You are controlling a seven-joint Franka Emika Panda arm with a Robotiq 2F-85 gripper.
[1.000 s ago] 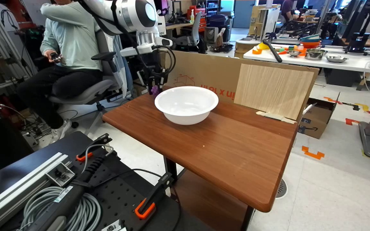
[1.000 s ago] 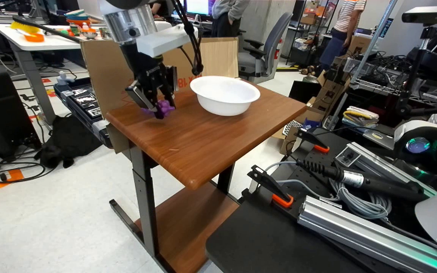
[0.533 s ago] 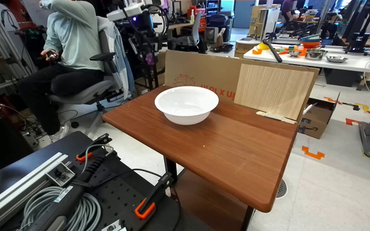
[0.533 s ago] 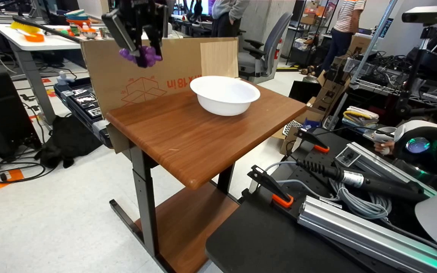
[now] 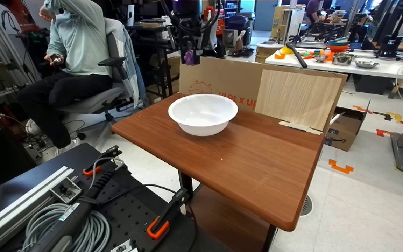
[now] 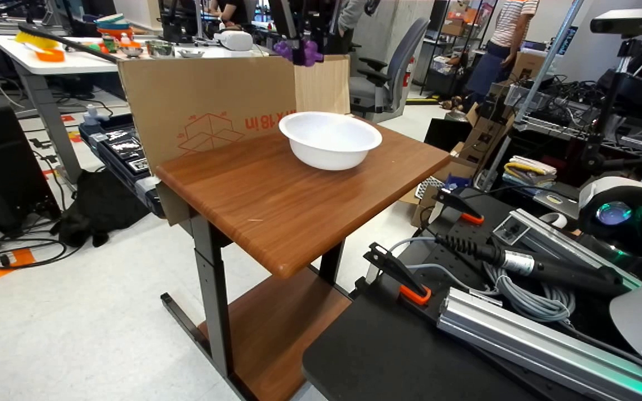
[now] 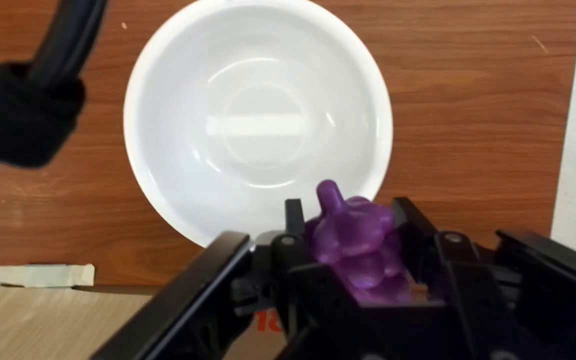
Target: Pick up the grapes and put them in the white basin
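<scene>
A: So where do we have the grapes (image 7: 357,242) right now?

B: Up in the air. Our tool (image 7: 351,215) is clamped on them, one finger against each side, and the bunch's long axis runs through the gap with its stem nub poking out ahead.

A: Nice. Which way do we need to go?

B: That's the whole question imo. In the wrist view the grapes overlap the lower right stretch of the rim of the white basin (image 6: 329,160), with the nub pointing roughly inward. So the middle of the basin sits up and to the left of them there. In both exterior views they hang well above the rim, and we'd say on the side nearer the cardboard (image 6: 209,92).

A: So we're not over the middle yet?

B: Doesn't look like it, though exactly how far off we can't tell. We'd call this the carry step, pickup done, drop to go. Our guess: shift away from the cardboard, over the basin's middle, then lower and let go. Release here and we might clip the rim and send them rolling onto the desk (image 5: 257,168).
</scene>
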